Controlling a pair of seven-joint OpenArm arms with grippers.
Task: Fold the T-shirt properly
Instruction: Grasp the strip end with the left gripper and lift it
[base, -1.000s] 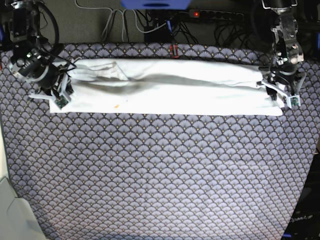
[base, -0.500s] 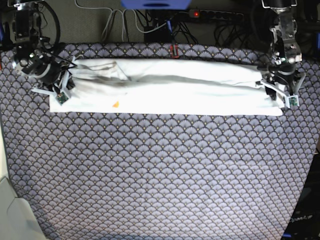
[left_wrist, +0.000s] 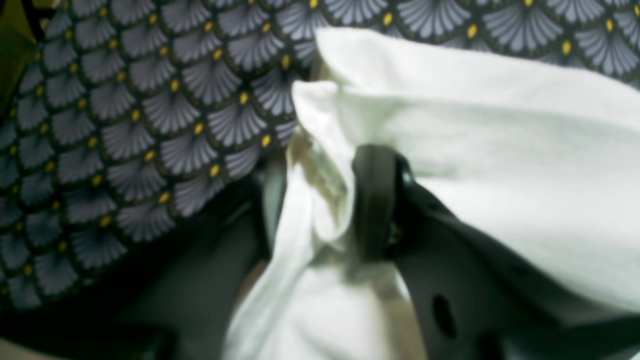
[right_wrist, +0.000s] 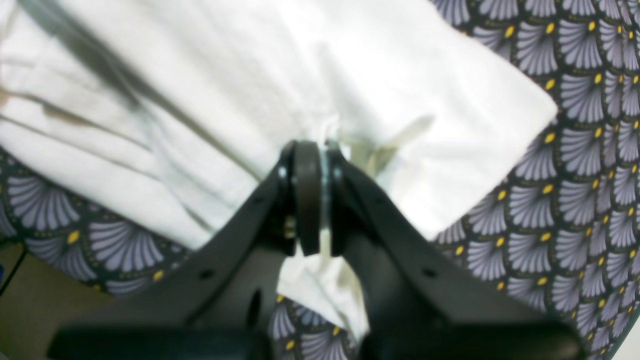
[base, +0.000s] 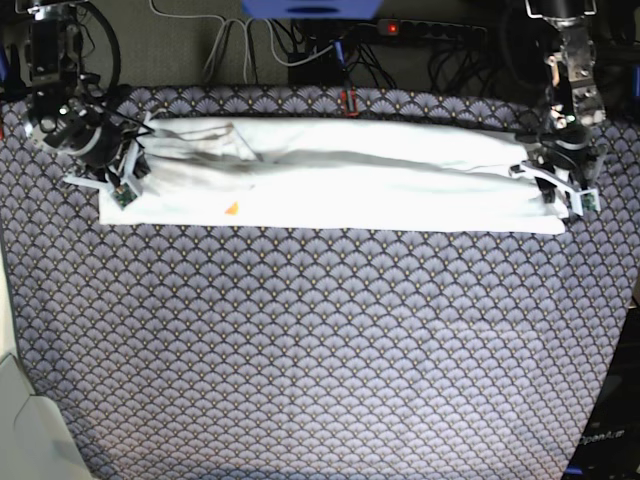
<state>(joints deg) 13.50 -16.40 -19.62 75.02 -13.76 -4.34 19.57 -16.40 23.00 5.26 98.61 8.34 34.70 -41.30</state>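
White cloth on a fan-patterned surface

The T-shirt (base: 340, 185) was plain white, with one small orange fleck showing. The surface (base: 320, 350) bore grey-lilac scallop fans outlined in black, each tipped with a yellow dot. Both grippers' fingers (right_wrist: 306, 195) were black.

I see the T-shirt (base: 340, 185) folded into a long, narrow white band, plain side up, lying flat across the far part of the patterned surface (base: 320, 350), with soft creases and a small orange speck near one end.
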